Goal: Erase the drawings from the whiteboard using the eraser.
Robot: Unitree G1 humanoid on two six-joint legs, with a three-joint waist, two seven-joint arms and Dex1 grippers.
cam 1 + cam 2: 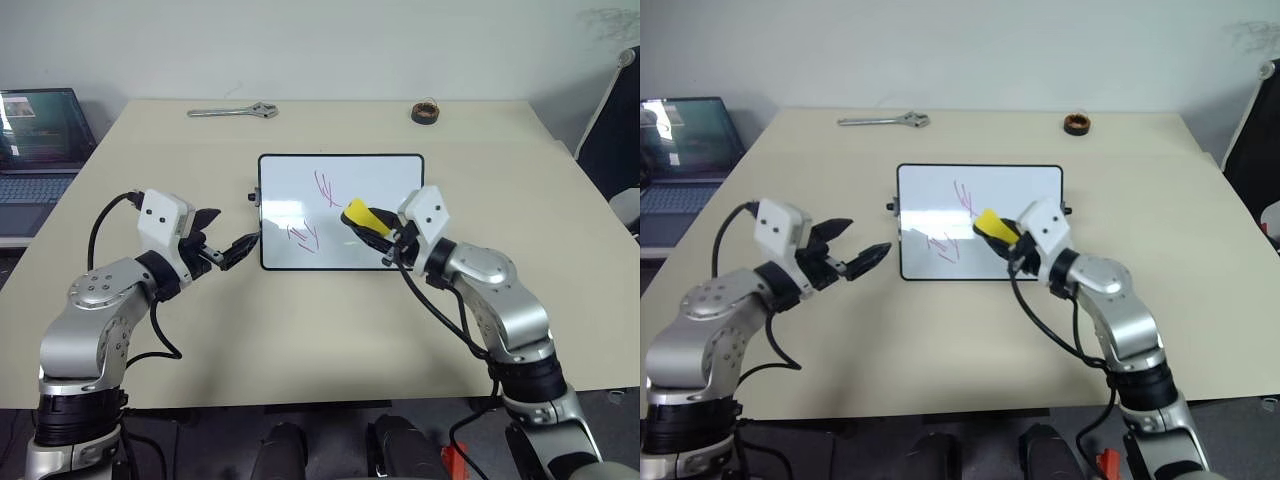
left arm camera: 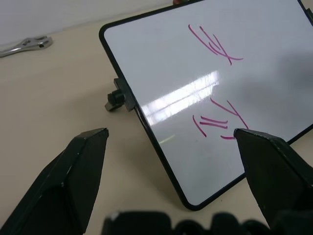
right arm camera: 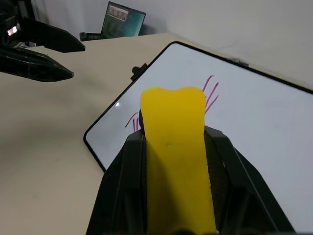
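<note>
The whiteboard (image 1: 385,180) stands tilted in the middle of the table. Red-pink drawings show on it, one cluster near the centre (image 1: 328,188) and one toward the lower left (image 1: 303,236). My right gripper (image 1: 372,228) is shut on the yellow eraser (image 1: 360,215), which sticks out over the board's middle, just right of the drawings. Whether the eraser touches the board I cannot tell. My left gripper (image 1: 235,228) stands open and holds nothing, just off the board's left edge near its lower corner. In the left wrist view, both clusters (image 2: 215,46) (image 2: 215,121) lie ahead of the spread fingers.
A metal wrench (image 1: 232,111) lies at the table's far left and a dark roll (image 1: 426,112) at the far right. A laptop (image 1: 38,140) stands on a side surface to the left. A chair (image 1: 612,120) is past the right edge.
</note>
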